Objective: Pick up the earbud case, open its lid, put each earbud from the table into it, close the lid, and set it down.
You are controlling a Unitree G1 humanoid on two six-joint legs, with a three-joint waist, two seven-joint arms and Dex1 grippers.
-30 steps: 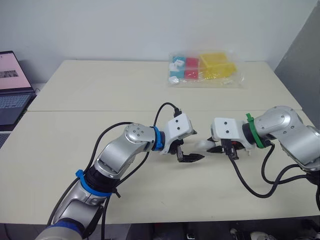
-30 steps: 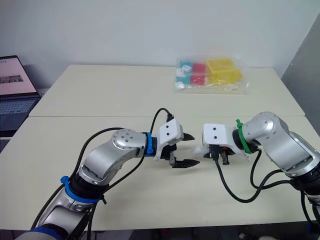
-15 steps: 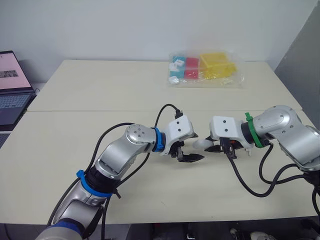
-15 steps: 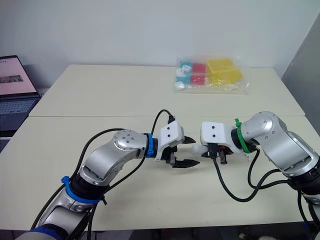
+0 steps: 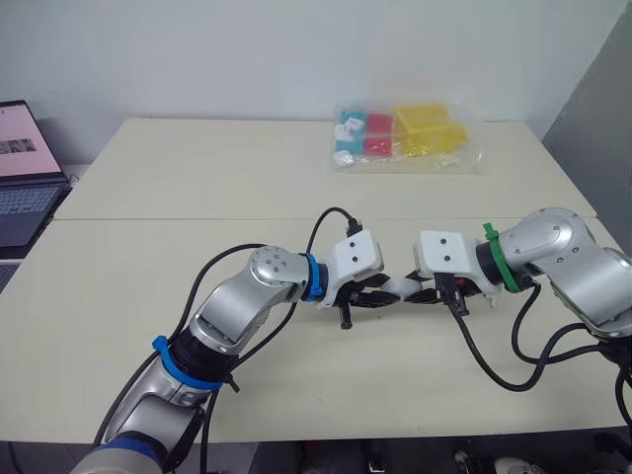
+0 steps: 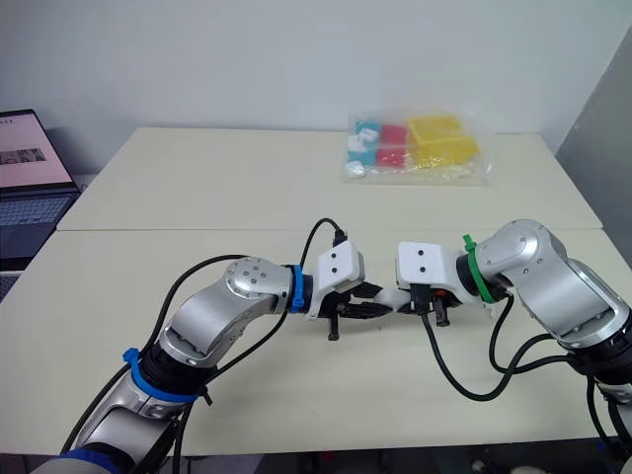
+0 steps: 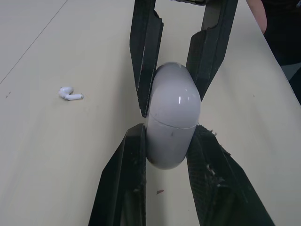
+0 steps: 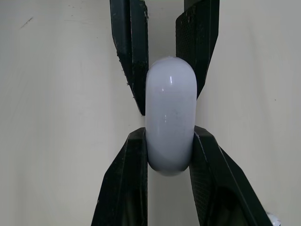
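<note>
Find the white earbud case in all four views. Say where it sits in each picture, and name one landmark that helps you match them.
Left eye view: earbud case right of centre, between the two wrists.
Right eye view: near centre, in the same gap.
Left wrist view: mid-picture.
Right wrist view: mid-picture.
Shared landmark: left gripper and right gripper clamp it from opposite ends.

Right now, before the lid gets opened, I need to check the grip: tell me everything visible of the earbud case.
The earbud case is a glossy white rounded capsule, plastic-looking, lid seam closed. It is held roughly level above the table between the arms, the left pincer clamping one end and the right pincer the other, each pressing both flanks.
</note>
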